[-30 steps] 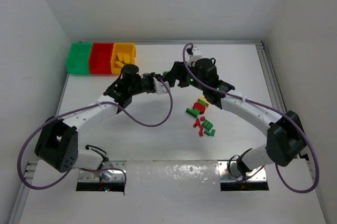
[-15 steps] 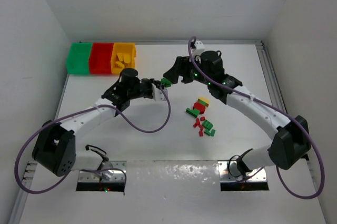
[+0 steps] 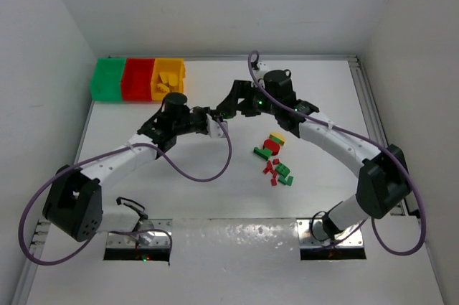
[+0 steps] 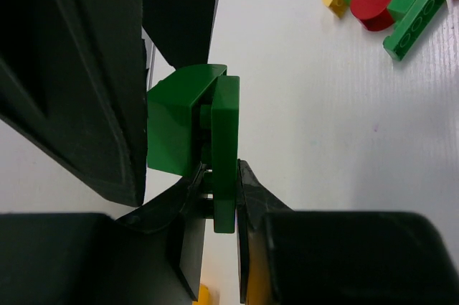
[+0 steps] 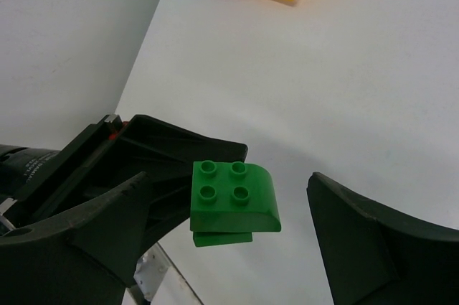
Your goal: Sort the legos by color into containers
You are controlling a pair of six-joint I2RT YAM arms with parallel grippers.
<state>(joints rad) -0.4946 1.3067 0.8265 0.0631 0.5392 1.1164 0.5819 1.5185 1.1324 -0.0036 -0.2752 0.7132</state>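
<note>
Left gripper [image 4: 221,183] pinches 2 joined green legos [image 4: 193,125] by the flat plate [image 4: 224,147]; right gripper [image 5: 229,183], fingers wide, straddles the curved brick [image 5: 233,194] (green bin [image 3: 106,82] nearer left arm [image 3: 115,158]).

the green lego [image 5: 233,196] is smooth hard plastic with a soft shine. the left gripper [image 4: 220,172] has fingers [image 4: 168,213] of black matt plastic. the table [image 3: 315,90] looks white, matt, finely grained. the containers [image 3: 135,94] are glossy plastic. the plate [image 3: 237,237] at the near edge is shiny metal. the cable [image 3: 215,165] has a smooth sheath.
</note>
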